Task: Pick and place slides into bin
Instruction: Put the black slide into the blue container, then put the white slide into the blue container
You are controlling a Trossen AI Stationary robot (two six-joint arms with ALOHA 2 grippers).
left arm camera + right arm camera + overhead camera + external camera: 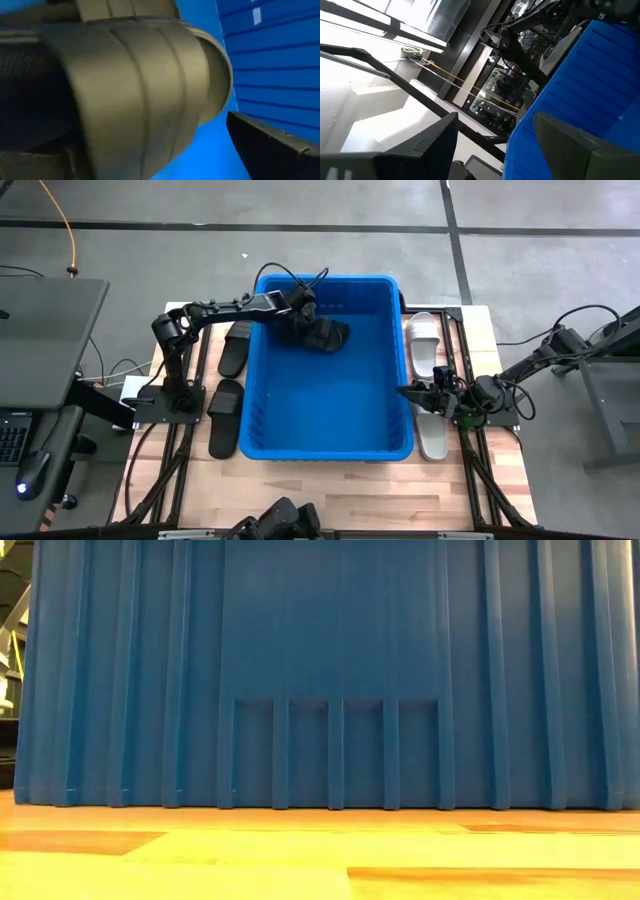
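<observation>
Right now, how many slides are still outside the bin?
4: two black slides left of the bin, two white slides right of it. Two black slides are inside. The bin could hide others.

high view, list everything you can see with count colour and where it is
bin: 1, blue, middle of the table
black slides in the bin: 2, black, on the bin floor at the far left end, under the left gripper
black slides on the table: 2, black, left of the bin, one farther back than the other
white slides: 2, light grey/white, right of the bin, the nearer one partly under the right arm
table: 1, light wood, with black frame rails on top
left gripper: 1, dark, open, over the bin's far left end just above the black slides
right gripper: 1, dark, open, holding nothing, at the bin's right rim
</observation>
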